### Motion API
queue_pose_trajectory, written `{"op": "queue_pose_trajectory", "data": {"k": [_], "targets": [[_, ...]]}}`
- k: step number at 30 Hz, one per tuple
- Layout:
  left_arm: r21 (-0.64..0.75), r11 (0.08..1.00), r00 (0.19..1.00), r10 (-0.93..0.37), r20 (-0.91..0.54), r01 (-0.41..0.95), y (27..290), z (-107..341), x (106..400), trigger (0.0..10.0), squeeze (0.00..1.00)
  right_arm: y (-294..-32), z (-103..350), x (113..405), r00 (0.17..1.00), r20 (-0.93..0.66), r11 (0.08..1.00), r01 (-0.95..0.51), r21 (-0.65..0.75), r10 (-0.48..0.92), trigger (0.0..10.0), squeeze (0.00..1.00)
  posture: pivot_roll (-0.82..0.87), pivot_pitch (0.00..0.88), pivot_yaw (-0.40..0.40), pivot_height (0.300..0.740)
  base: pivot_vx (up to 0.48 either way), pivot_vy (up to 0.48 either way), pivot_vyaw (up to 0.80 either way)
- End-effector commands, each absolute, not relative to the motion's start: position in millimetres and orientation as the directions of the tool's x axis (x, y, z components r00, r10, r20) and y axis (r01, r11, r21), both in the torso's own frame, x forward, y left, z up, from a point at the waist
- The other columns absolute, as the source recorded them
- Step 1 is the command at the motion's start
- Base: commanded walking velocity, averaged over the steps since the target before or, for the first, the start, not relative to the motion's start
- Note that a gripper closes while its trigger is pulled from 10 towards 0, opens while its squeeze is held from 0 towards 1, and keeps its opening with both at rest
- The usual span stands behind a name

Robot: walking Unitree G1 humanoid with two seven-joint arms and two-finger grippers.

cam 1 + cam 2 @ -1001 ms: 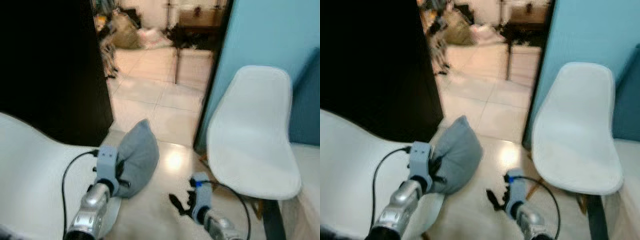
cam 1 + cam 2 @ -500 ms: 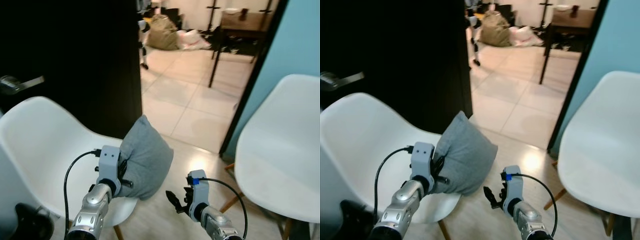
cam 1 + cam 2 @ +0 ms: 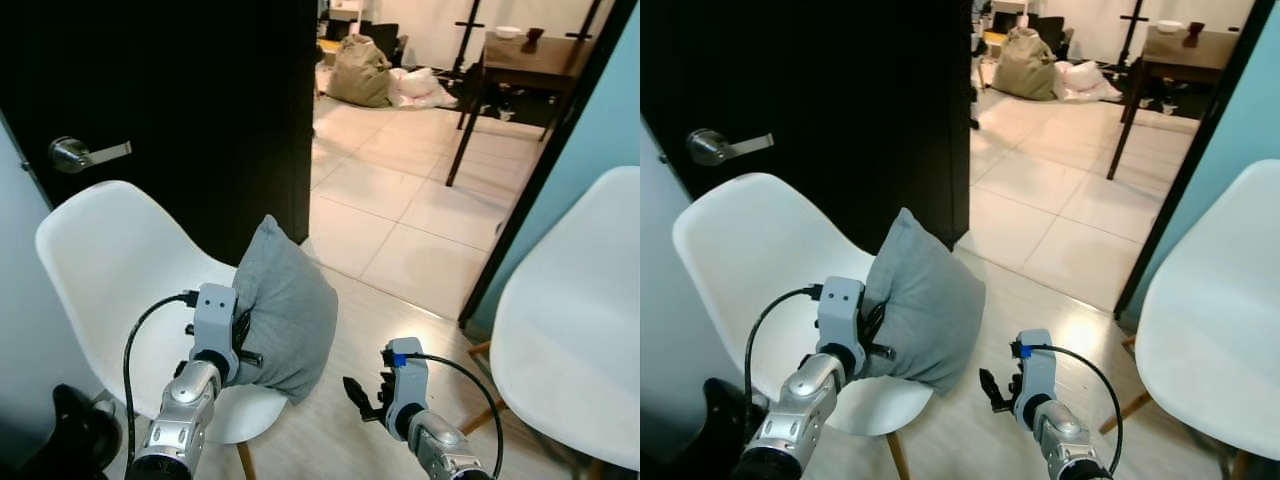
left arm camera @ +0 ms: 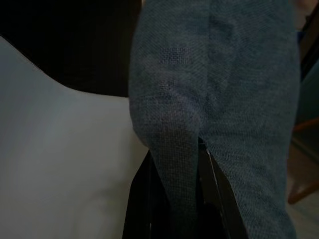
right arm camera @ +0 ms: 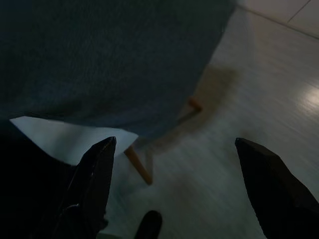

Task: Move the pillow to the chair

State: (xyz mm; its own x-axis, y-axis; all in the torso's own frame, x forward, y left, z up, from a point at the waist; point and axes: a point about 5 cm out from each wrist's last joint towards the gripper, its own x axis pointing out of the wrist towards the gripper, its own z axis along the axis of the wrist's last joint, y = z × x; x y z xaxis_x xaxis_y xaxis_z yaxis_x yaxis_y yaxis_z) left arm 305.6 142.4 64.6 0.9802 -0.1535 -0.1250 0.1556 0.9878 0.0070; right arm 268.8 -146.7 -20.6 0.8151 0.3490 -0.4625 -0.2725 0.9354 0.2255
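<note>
Item: grey pillow (image 3: 285,310), soft, held upright over the front edge of the left white chair (image 3: 120,260), its lower corner hanging just past the seat rim. We held it in the left gripper (image 4: 174,199), whose black fingers (image 4: 144,199) were pinched tight on a fold of fabric at the pillow's edge. Our right gripper (image 5: 169,174) hung low beside it, fingers spread wide and empty, over the pale floor (image 3: 400,240). A second white chair (image 3: 570,330) stood to our right; a dark door (image 3: 180,110) stood behind. Handling note: we judged the pillow needed carrying further in over the seat before release, since a drop at the rim could tip it onto the floor.
</note>
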Motion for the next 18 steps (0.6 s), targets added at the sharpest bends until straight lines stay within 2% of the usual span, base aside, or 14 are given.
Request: {"op": "queue_pose_trajectory", "data": {"k": [1, 13, 18], "targets": [[0.038, 0.991, 0.991, -0.127, -0.034, 0.128, 148.2, 82.5, 312.7, 10.0, 0.0, -144.6, -19.8, 269.7, 0.817, -0.455, 0.933, -0.275, 0.23, 0.353, 10.0, 0.0, 0.01, 0.0, -0.021, 0.74, 0.0, 0.0, 0.79], [0.029, 0.991, 0.991, -0.126, -0.048, 0.127, 146.3, 79.9, 312.3, 10.0, 0.0, -145.6, -22.7, 267.1, 0.812, -0.476, 0.94, -0.269, 0.209, 0.338, 10.0, 0.0, 0.01, 0.0, -0.024, 0.74, 0.0, 0.0, 0.77], [0.024, 0.991, 0.989, -0.134, -0.057, 0.135, 144.8, 78.3, 312.0, 10.0, 0.0, -149.5, -23.2, 268.0, 0.821, -0.488, 0.954, -0.226, 0.199, 0.296, 10.0, 0.0, 0.01, 0.0, -0.023, 0.74, 0.0, 0.0, 0.09]]}}
